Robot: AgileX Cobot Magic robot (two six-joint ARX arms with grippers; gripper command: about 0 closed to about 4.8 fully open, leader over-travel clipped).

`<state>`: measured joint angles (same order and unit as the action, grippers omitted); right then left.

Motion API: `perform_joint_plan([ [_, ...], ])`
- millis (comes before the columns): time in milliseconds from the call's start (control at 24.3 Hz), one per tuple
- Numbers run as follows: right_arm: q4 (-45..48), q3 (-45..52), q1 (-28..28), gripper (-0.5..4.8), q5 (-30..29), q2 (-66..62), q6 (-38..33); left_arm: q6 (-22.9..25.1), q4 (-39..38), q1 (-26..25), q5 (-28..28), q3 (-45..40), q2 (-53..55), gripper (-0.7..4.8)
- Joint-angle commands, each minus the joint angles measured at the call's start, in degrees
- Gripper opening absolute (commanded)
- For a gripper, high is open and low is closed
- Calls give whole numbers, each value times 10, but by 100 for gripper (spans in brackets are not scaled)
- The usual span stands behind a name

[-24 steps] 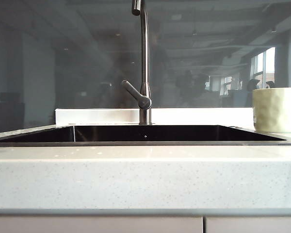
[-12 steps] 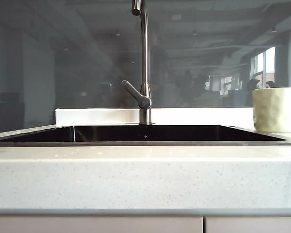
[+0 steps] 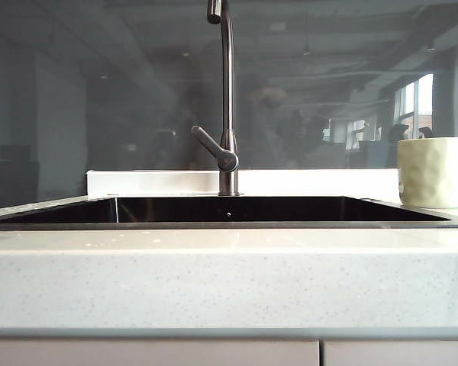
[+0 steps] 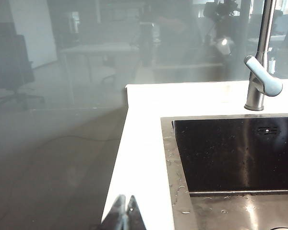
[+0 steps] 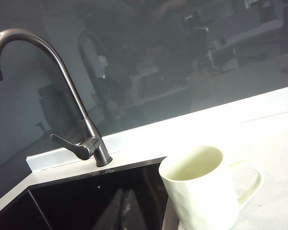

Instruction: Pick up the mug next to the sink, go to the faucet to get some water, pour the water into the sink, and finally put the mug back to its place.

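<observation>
The mug (image 3: pixel 435 172) is seen standing upright on the pale speckled counter (image 3: pixel 214 282) at the right end of the sink (image 3: pixel 229 223), just beside its thin metal rim. It is a pale cream-green ceramic piece with a dimpled, faceted wall; in the right wrist view (image 5: pixel 199 189) its mouth is shown open and empty, and its loop handle is turned away from the basin. The sink is a wide rectangular basin, dark inside, set into the counter. The faucet (image 3: pixel 227 99) rises behind the middle of the basin as a tall thin brushed-metal pipe, with a slanted lever handle near its base and a curved spout at the top.

The left gripper (image 4: pixel 126 213) is held over the counter edge by the left end of the sink, its two fingers pressed together with nothing between them. The right gripper (image 5: pixel 124 211) is held over the right part of the basin, near the mug but apart from it, its fingers likewise closed on nothing. Neither arm is seen in the exterior view.
</observation>
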<state>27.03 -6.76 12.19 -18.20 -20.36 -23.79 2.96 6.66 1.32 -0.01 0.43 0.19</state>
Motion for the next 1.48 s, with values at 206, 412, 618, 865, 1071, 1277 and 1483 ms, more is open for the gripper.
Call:
perform_joint_plan([
  [206,10,-3,0,-5,0,-1,-2,0,7,2,2,2,0,-4],
  [412,-18,-2,0,-5,1,31,-2,0,7,2,2,2,0,-4],
  [618,-67,4,-1,-5,5,103,42,0,7,2,2,2,0,-4],
  [865,-98,67,-1,-5,34,180,78,0,7,2,2,2,0,-4],
  [1071,-177,67,-6,-5,38,205,123,0,6,2,2,2,0,-4],
  [1277,-182,67,-95,-5,158,205,179,0,5,2,2,2,0,-4],
  [1483,-181,67,-143,-5,178,205,198,0,5,2,2,2,0,-4],
])
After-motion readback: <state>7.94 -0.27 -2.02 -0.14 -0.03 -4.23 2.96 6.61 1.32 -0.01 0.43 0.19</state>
